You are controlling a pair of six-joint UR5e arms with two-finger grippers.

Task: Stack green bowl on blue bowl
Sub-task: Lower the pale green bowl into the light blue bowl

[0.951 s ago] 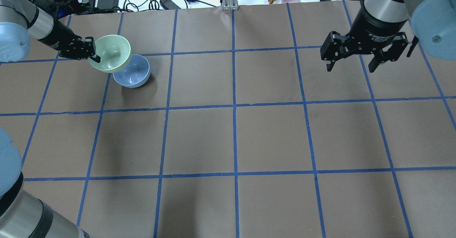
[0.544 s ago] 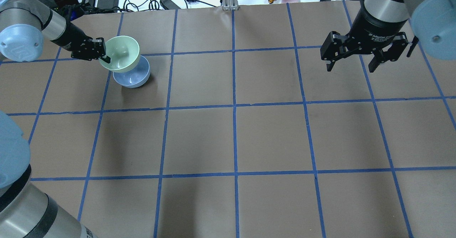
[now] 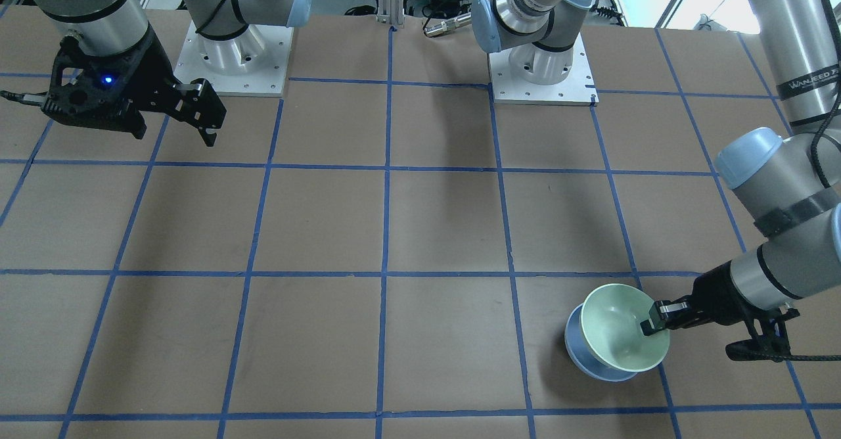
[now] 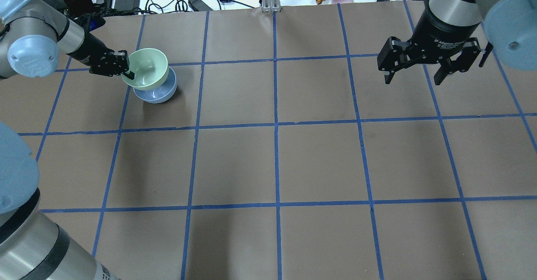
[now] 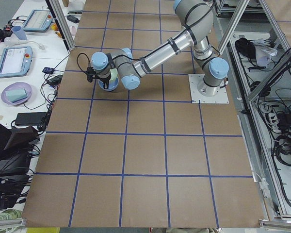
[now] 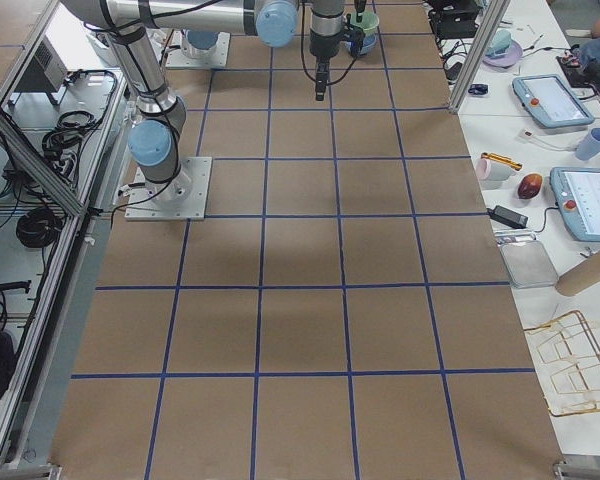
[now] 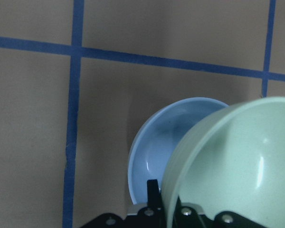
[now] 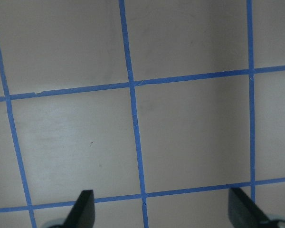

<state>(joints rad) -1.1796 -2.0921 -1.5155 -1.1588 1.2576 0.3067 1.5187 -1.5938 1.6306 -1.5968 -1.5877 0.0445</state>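
**Green bowl over the blue one, left arm has it**

On my feed the left gripper [image 4: 128, 73] is clamped on the rim of the green bowl [image 4: 147, 67], one finger inside and one outside; the bowl is opening-up and covers most of the blue bowl [image 4: 158, 94]; I can't tell if the two touch. The blue bowl sits on the brown table [image 4: 319, 158] at the far left, near a crossing of the blue tape lines [image 4: 235, 125]; the left wrist cam shows part of its inside beside the green wall. The right gripper [image 4: 413, 80] hangs well apart on the other side; fingers spread wide, nothing in them.
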